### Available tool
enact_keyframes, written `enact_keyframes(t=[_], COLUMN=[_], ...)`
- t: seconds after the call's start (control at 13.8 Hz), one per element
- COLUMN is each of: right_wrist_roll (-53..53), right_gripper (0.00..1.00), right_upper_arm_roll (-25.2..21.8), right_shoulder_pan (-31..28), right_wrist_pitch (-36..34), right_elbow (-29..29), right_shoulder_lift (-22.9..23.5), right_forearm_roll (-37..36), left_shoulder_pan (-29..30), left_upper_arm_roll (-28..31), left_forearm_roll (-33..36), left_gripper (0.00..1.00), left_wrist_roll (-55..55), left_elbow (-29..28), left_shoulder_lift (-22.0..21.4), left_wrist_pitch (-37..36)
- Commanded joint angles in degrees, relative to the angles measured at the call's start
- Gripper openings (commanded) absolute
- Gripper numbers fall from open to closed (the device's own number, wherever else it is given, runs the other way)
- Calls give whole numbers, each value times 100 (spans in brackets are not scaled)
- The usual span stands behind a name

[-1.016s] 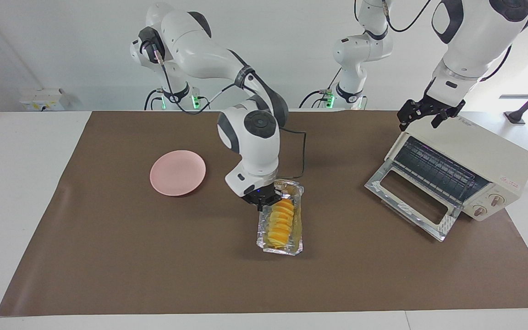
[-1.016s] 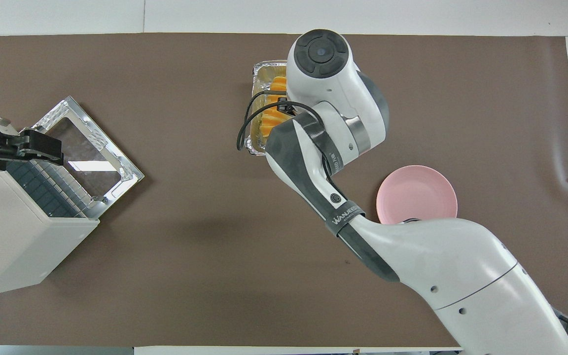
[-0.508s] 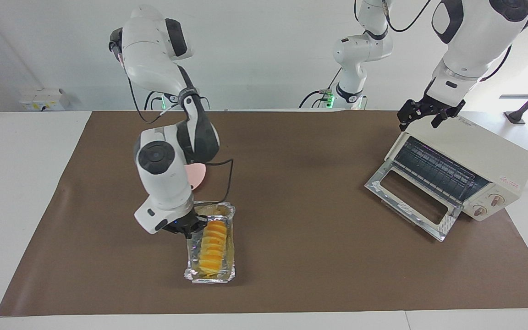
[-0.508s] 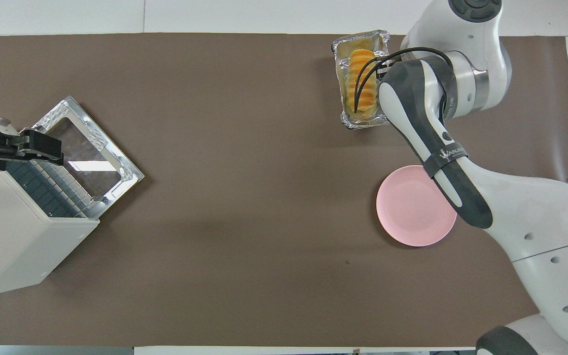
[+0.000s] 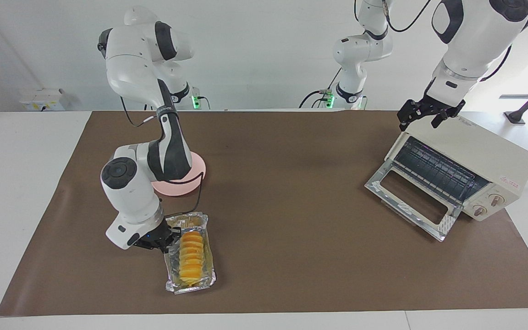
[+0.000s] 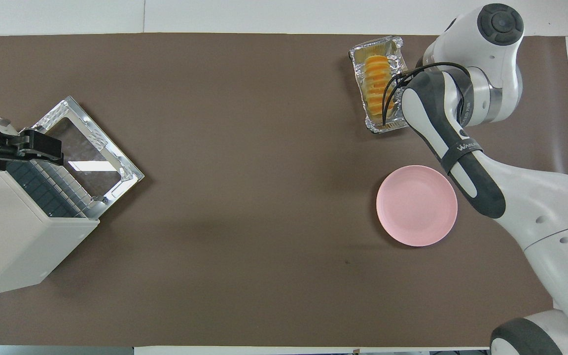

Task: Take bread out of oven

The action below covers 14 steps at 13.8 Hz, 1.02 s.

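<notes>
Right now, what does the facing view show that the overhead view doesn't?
Only the facing view shows the oven's knobs. Only the overhead view shows the whole pink plate uncovered. Both show the bread in the tray, the oven door down, and the left gripper open over the oven.

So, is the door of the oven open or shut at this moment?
Open. The oven has its glass door dropped down flat in front of it, and the wire rack inside shows bare.
</notes>
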Motion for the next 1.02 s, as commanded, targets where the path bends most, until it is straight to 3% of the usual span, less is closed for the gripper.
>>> enact_keyframes(t=[0.0, 0.15, 0.29, 0.58, 0.94], right_wrist_roll=[-215, -215, -207, 21, 241], right_gripper=[41, 47, 61, 55, 55], right_upper_arm_roll=[77, 77, 77, 60, 60], right_shoulder_pan=[-90, -73, 24, 314, 402], right_wrist_pitch=[-77, -358, -570, -309, 158], right_elbow=[-414, -361, -300, -299, -431], right_shoulder_lift=[-338, -434, -601, -576, -409], right_forearm_roll=[40, -4, -13, -108, -249], left_shoulder_pan=[33, 33, 33, 33, 33], left_upper_arm_roll=[27, 27, 27, 27, 27], left_forearm_roll=[-92, -92, -83, -92, -92], left_gripper=[100, 100, 100, 100, 100], left_wrist_roll=[21, 21, 21, 21, 21], left_elbow=[-172, -172, -172, -172, -172], left_shoulder_lift=[-157, -157, -157, -157, -157], left_wrist_pitch=[102, 102, 102, 102, 102])
